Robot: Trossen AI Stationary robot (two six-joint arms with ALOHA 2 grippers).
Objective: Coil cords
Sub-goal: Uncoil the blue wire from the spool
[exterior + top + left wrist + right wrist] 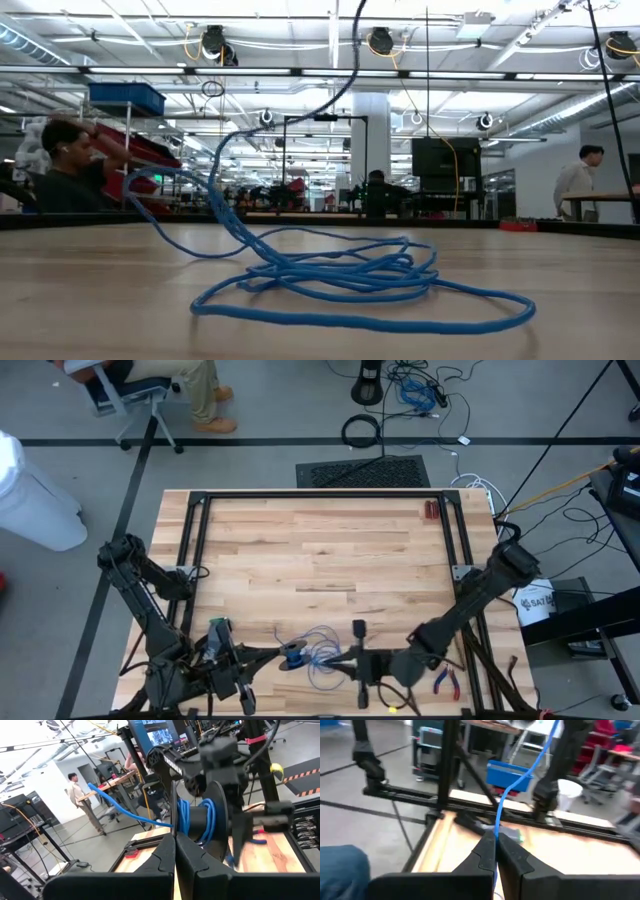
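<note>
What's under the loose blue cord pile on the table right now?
Bare wooden table only; the blue cord lies in loose loops directly on it, and nothing shows beneath. One strand rises off the pile, out of the low view.

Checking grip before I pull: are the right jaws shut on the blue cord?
Yes, in the right wrist view the right gripper has its jaws pressed together on the blue cord, which rises from between them.

one blue cord is lying in loops at the middle of the low view. two dark arms are showing in the high view, with two grippers. one pair of red pliers is sitting at the lower right.
</note>
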